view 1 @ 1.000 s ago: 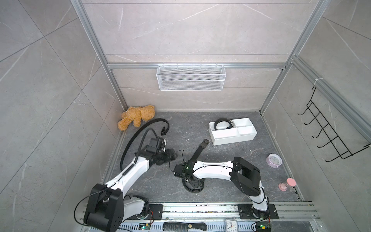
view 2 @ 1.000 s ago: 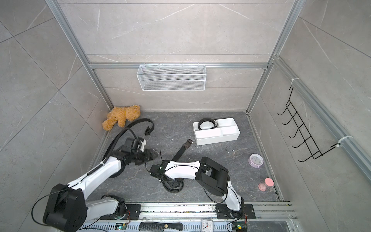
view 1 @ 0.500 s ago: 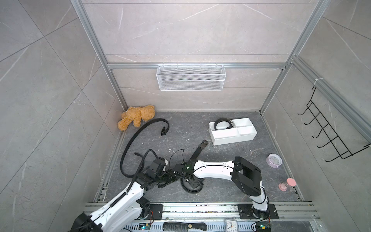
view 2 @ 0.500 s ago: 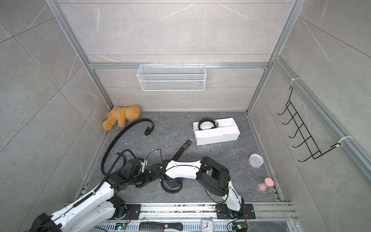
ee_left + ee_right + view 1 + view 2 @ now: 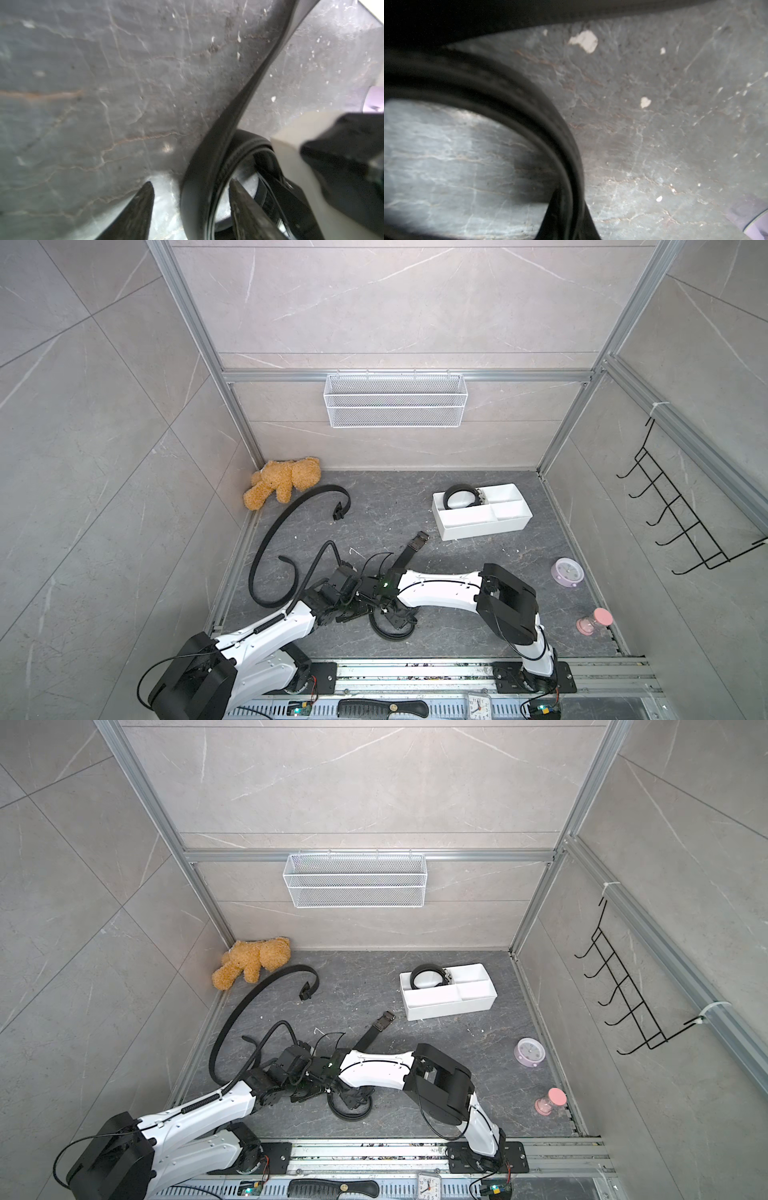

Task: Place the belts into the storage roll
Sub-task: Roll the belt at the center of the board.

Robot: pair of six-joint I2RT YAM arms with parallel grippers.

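Down low by the front rail, and tight: both arms nose to nose over the half-coiled belt (image 5: 386, 635), barely a gap between them. In its wrist view, left gripper (image 5: 190, 182) part open, fingers (image 5: 141, 207) astride the coil's wall, a sliver of floor showing either side, nothing clamped. Right gripper (image 5: 394, 616) closed right down inside the ring, strap running straight into it in its own wrist view, so pinched, by the look of it. Buckle end trailing away towards the storage tray (image 5: 482, 529), near its corner, not touching. Rolled belt (image 5: 458, 498) already sitting in the tray's far compartment on the teddy's side. Long belt (image 5: 324, 489) sprawled in a big arc along the left wall, tail curling close by the left arm; teddy bear (image 5: 286, 485) in the far corner just beyond. Open going between coil and tray, more to the right, out to the lilac clock (image 5: 567, 571) and pink hourglass (image 5: 595, 620) near the right wall. Dark veined stone floor (image 5: 449, 635), white flecks everywhere. Grey tiled walls, white wire basket (image 5: 395, 406) hung on the back one.
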